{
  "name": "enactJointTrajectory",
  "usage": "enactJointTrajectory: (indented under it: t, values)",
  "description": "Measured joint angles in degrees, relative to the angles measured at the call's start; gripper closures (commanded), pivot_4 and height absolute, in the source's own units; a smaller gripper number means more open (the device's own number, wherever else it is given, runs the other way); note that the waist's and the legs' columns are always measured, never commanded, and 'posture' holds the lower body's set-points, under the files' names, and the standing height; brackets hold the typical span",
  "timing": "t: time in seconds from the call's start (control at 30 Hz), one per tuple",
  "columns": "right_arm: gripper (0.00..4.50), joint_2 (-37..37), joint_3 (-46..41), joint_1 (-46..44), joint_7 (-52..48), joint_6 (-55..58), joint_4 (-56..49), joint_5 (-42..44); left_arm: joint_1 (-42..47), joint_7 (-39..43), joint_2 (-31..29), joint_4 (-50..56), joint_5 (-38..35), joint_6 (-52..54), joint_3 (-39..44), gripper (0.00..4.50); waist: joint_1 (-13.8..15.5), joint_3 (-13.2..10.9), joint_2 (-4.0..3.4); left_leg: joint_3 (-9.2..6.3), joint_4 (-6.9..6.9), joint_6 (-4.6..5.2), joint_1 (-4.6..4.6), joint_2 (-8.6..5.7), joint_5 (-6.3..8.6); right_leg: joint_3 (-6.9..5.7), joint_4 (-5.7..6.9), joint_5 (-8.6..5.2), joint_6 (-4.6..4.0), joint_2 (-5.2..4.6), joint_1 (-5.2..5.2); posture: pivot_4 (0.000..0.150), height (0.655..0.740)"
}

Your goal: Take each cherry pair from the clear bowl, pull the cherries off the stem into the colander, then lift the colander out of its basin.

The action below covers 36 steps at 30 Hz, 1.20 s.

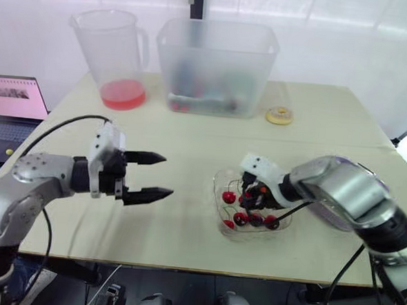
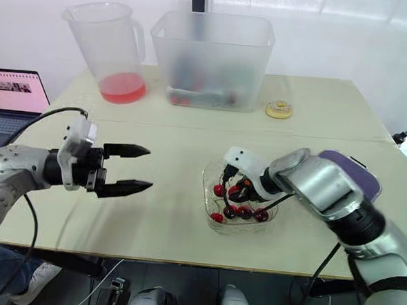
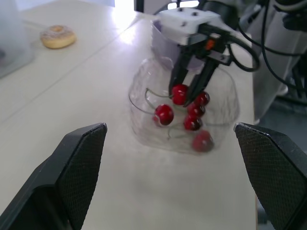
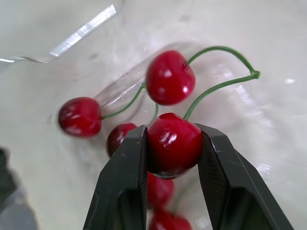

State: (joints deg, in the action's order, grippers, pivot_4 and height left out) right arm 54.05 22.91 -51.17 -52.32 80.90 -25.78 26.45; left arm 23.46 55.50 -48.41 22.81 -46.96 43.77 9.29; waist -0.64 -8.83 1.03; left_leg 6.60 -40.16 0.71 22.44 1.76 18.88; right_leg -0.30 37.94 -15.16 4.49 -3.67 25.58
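Note:
A clear bowl sits on the table's front right with several red cherries on green stems in it. My right gripper reaches down into the bowl. In the right wrist view it is shut on one cherry, whose green stem joins a second cherry just above. My left gripper stands open above the table, left of the bowl, with nothing between its fingers. The frosted basin stands at the back; what lies inside is blurred.
A clear jug with red liquid stands at the back left beside the basin. A small ring-shaped doughnut lies to the basin's right. A laptop sits off the table's left edge. A purple object lies under my right arm.

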Motion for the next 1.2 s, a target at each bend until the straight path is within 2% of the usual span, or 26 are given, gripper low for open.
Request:
enactJointTrajectory:
  t: [0.07, 0.2, 0.3, 0.37, 0.57, 0.77, 1.07, 1.17, 1.2]
  values:
    - [3.11, 2.9, -2.9, 0.0, -2.3, -3.8, -1.4, 0.9, 2.2, -2.6, 2.0, -1.0, -1.2, 2.5, -0.1, 0.00, 0.0, 0.0, 0.01, -0.09, 0.00, 0.00, 0.00, -0.01, 0.00, -0.05, -0.06, 0.00, 0.00, 0.01, -0.06, 0.150, 0.7131]
    - [3.11, 5.7, -8.7, 0.4, -7.3, -20.4, -3.8, -0.2, 6.8, -6.8, 5.7, -2.7, -11.3, 11.0, 0.3, 0.00, -0.3, 0.0, 0.02, -0.20, 0.00, -0.01, -0.01, 0.00, 0.00, -0.05, -0.07, 0.00, 0.01, 0.02, -0.12, 0.150, 0.7131]
    - [3.11, 6.4, -8.1, 2.0, -6.8, -33.9, -4.1, -7.2, 10.9, -9.7, 7.6, -5.5, -15.9, 14.8, 1.0, 0.00, -0.2, 0.0, 0.02, -0.22, 0.00, -0.09, -0.03, 0.00, -0.05, -0.05, -0.04, 0.00, 0.01, 0.02, -0.13, 0.150, 0.7131]
    - [3.11, 5.2, -7.7, 2.5, -6.1, -38.0, -4.2, -9.5, 13.6, -11.9, 9.3, -7.3, -18.0, 16.3, 1.1, 0.00, -0.2, 0.0, 0.02, -0.23, -0.01, -0.11, -0.06, 0.00, -0.07, -0.06, -0.02, 0.00, 0.01, 0.02, -0.16, 0.150, 0.7131]
    - [3.11, 4.1, -5.8, 3.9, -5.7, -44.1, -7.1, -14.8, 19.2, -15.1, 12.8, -12.7, -20.8, 20.5, 0.5, 0.00, -0.1, 0.0, 0.03, -0.25, -0.01, -0.11, -0.04, -0.02, -0.07, -0.14, -0.03, 0.00, 0.01, 0.00, -0.17, 0.150, 0.7131]
    - [3.11, 3.2, -3.3, 4.6, -6.0, -47.1, -8.0, -20.1, 21.6, -14.4, 15.6, -14.0, -16.4, 20.6, -6.4, 0.00, 0.0, 0.0, 0.03, -0.25, -0.05, -0.13, -0.05, -0.04, -0.08, -0.16, -0.02, 0.00, 0.01, 0.03, -0.19, 0.150, 0.7131]
    - [3.11, 2.0, -3.6, 4.9, -6.6, -44.8, -11.2, -20.5, 23.3, -13.4, 17.6, -16.0, -12.9, 20.7, -8.6, 0.00, -0.1, 0.0, 0.03, -0.28, -0.04, -0.15, -0.05, -0.02, -0.09, -0.16, 0.00, -0.01, 0.01, 0.03, -0.18, 0.150, 0.7131]
    - [3.15, 1.4, -3.7, 5.0, -6.6, -43.8, -11.8, -20.4, 23.6, -13.6, 18.4, -16.2, -12.3, 20.9, -8.5, 0.84, 0.0, 0.0, 0.03, -0.28, -0.04, -0.15, -0.05, -0.03, -0.09, -0.16, -0.01, -0.01, 0.01, 0.02, -0.19, 0.150, 0.7131]
    - [3.15, 1.0, -3.7, 5.0, -6.6, -43.5, -12.3, -20.4, 23.6, -13.8, 18.9, -16.6, -12.1, 21.0, -8.6, 1.30, 0.0, 0.0, 0.03, -0.29, -0.04, -0.15, -0.05, -0.03, -0.09, -0.16, 0.00, -0.01, 0.01, 0.02, -0.19, 0.150, 0.7131]
